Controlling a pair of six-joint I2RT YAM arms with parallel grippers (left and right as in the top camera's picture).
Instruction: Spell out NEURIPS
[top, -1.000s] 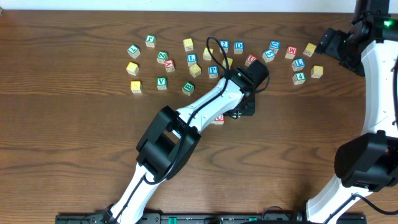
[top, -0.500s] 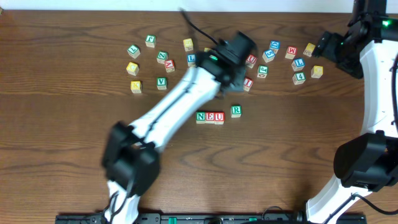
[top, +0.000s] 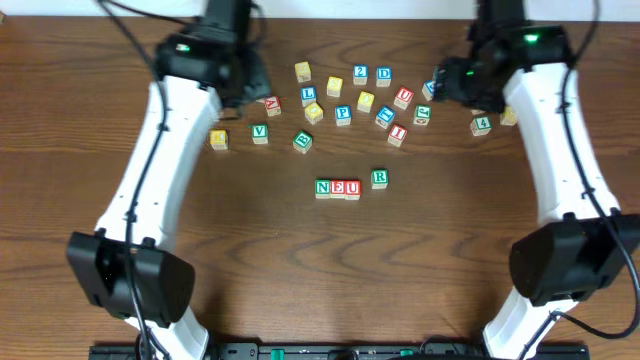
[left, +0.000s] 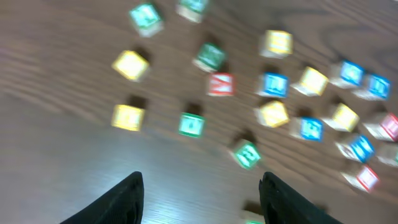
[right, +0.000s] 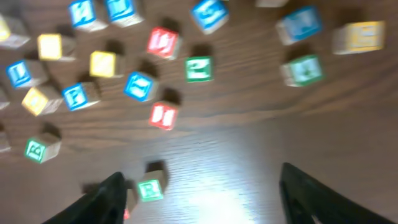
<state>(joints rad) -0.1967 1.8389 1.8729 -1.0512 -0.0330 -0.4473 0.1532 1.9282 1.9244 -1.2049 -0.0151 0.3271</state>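
- the overhead view is bright, even and sharp, with short soft shadows beside the cubes (top: 343, 115).
- both wrist views are smeared by motion blur, their letters barely legible.
- a pale sheen of glare lies on the table (left: 186, 180).

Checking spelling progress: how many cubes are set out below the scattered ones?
4: N, E and U side by side in a row, R just right of them across a gap. None looks hidden there.
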